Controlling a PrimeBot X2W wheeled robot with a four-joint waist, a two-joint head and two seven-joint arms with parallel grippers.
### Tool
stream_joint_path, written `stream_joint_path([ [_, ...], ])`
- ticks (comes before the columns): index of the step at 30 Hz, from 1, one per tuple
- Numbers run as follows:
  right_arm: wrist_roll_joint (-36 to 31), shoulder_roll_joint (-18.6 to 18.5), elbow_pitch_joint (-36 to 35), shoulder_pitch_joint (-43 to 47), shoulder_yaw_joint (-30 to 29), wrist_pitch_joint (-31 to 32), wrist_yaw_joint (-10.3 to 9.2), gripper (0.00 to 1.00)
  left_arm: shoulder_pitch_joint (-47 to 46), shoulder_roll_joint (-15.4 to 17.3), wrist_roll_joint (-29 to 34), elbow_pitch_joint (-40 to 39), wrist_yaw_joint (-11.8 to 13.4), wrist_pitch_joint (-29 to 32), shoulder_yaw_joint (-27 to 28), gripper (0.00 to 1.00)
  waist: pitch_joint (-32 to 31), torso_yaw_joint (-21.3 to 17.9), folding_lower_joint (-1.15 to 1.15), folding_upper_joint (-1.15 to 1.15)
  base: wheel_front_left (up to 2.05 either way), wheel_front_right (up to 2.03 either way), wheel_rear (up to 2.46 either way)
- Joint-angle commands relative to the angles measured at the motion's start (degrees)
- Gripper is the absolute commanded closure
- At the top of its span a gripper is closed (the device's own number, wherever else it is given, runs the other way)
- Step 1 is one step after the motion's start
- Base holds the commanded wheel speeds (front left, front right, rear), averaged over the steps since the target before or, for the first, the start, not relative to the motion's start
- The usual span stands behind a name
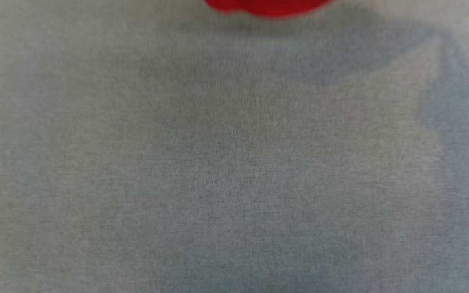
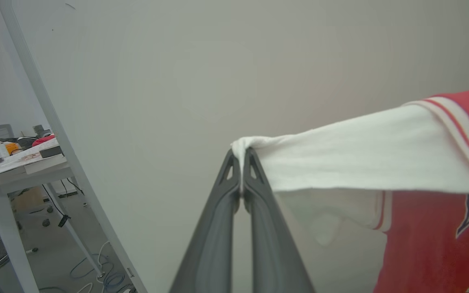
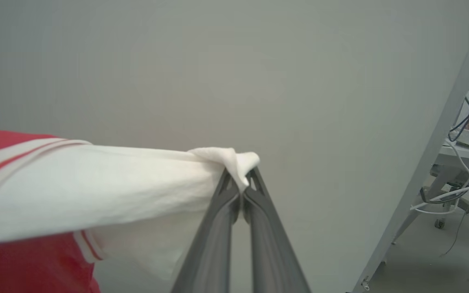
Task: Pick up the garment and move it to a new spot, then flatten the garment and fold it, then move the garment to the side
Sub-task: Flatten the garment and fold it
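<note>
The garment hangs stretched between both grippers, lifted off the grey table. My left gripper (image 2: 241, 154) is shut on the tip of one white sleeve (image 2: 360, 154); the red body (image 2: 430, 244) with dark lettering hangs to the right in the left wrist view. In the right wrist view my right gripper (image 3: 240, 169) is shut on the other white sleeve (image 3: 116, 187), with the red body (image 3: 31, 264) hanging at the lower left. Over the table a blurred red bit of the garment (image 1: 269, 7) pokes into the top of the head view.
The grey tabletop (image 1: 234, 162) spreads below, with soft shadows at the upper right. Beyond its edge stand a white desk with clutter (image 2: 18, 162), cables on the floor (image 2: 96, 272), and another desk with wires (image 3: 466, 154).
</note>
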Motion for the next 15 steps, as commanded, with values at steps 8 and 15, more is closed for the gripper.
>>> stream_joint_path([
  [8,-7.1,6.2,12.3,-15.7,0.4,-8.6,-0.1,1.0,-19.8,-3.3,4.6,16.8,-1.2,-10.5,-2.7,1.0,16.8,-0.4,-0.01,0.0,0.0,0.0,0.0],
  [15,-11.0,10.4,21.9,-20.3,-0.9,-15.6,-0.1,1.0,-25.5,-5.6,6.1,28.1,-1.8,-20.1,-4.5,1.0,18.5,0.1,-0.01,0.0,0.0,0.0,0.0],
])
